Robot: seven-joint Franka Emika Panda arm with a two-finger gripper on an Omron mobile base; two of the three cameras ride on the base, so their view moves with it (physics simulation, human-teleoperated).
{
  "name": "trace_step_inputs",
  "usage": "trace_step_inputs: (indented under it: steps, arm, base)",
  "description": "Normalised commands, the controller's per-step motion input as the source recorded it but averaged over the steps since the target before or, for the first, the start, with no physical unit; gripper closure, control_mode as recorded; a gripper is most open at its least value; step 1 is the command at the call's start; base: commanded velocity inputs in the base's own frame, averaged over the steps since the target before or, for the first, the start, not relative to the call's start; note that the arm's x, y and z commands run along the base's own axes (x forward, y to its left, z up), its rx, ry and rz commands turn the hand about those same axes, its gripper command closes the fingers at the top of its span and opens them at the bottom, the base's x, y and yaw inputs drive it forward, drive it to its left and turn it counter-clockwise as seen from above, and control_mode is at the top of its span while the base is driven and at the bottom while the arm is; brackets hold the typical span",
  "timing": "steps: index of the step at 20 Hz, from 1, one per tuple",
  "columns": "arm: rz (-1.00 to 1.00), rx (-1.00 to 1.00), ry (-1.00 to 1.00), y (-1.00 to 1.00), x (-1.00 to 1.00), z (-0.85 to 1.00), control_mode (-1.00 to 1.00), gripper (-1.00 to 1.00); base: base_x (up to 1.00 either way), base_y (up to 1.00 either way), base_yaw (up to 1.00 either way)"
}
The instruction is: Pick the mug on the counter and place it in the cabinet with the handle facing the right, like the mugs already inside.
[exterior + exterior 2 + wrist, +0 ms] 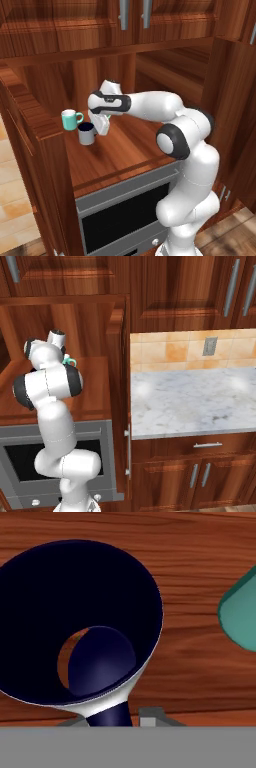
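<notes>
With the small grey cylindrical mug [86, 134] held just above the wooden shelf near its left edge, the gripper's [102, 126] fingers sit at its handle, their spread unclear; open fully before lifting straight clear.

I count one grey mug [86, 134] in the gripper and one teal mug [71, 119] on the cabinet shelf [125, 150], two silver bar handles [123, 12] above, one oven [125, 215] below.

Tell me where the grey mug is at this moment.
In the left base view the grey mug is held by its handle just above the cabinet's wooden shelf, just right of a teal mug, just left of the gripper.
</notes>
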Motion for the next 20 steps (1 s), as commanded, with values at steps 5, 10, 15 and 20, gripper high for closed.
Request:
trace_step_inputs:
  steps: [5,10,15,20]
  arm:
    - [-0.02,0.0,-0.03,0.0,0.0,-0.43,-1.0,1.0]
    - [-0.01,0.0,-0.03,0.04,0.0,-0.12,-1.0,1.0]
    - [-0.02,0.0,-0.02,0.12,0.0,-0.01,-1.0,-1.0]
    - [-0.03,0.0,-0.01,0.12,-0.02,-0.1,-1.0,-1.0]
  base:
    - [0.0,0.0,0.0]
    - [0.0,0.0,0.0]
    - [0.0,0.0,0.0]
    - [0.0,0.0,0.0]
